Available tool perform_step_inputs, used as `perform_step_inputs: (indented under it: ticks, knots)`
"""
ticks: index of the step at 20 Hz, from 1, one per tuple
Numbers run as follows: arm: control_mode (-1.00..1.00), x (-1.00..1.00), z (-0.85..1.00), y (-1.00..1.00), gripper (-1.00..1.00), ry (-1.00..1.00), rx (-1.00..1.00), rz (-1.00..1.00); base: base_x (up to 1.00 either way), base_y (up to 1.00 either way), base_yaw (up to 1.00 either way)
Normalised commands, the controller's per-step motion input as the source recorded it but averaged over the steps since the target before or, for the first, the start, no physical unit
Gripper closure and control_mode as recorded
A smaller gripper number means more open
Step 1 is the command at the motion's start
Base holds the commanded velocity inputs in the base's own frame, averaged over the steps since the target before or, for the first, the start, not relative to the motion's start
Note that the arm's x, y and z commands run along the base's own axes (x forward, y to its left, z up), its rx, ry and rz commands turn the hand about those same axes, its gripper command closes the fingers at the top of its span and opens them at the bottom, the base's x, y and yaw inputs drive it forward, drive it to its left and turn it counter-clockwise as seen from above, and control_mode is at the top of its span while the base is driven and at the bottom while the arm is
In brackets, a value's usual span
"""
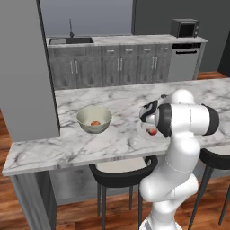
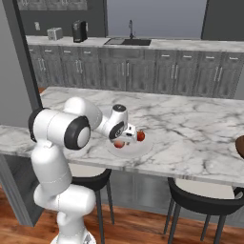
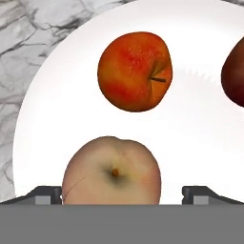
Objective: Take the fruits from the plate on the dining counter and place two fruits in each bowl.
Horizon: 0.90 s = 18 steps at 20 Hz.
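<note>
1. Pale bowl (image 1: 94,119), centre-left of the left base view, stands on the dining counter (image 1: 67,146) and holds one fruit (image 1: 95,123). Judgement: one more fruit is due here.
2. Plate (image 3: 43,109) lies right of centre in the left base view, under the arm's wrist. In the hand view it carries three fruits.
3. Peach-like fruit (image 3: 112,172), lower centre of the hand view, sits between the two finger tips (image 3: 47,194). The gripper (image 3: 123,195) is spread wide; a gap shows on the right side of the fruit, so nothing is held.
4. Orange-red apple (image 3: 135,71), upper centre of the hand view, lies apart from the peach-like fruit.
5. Dark red fruit (image 3: 234,71) is cut by the right edge of the hand view.
6. Dark brown bowl (image 2: 240,147) shows at the right edge of the right base view; its contents cannot be told.
7. Risks, as judgement:
   - Closing too high on the round fruit may squeeze it out and roll it into the apple or off the plate.
   - Descending too far may press the tips onto the plate.
</note>
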Motion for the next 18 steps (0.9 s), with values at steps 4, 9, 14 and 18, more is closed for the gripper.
perform_step_inputs:
  ticks: [4, 9, 14, 18]
  knots:
    - [-1.00, 0.00, -0.17, 0.00, -1.00, 0.00, 0.00, 0.00, 0.00, 0.00, 0.00]
    - [-1.00, 0.00, -0.11, 0.02, 1.00, 0.02, 0.00, 0.00, 0.00, 0.00, 0.00]
    - [-1.00, 0.00, 0.00, 0.00, 1.00, 0.01, 0.00, 0.00, 0.00, 0.00, 0.00]
    - [-1.00, -0.03, 0.53, 0.24, 1.00, 0.07, 0.00, 0.00, 0.00, 0.00, 0.00]
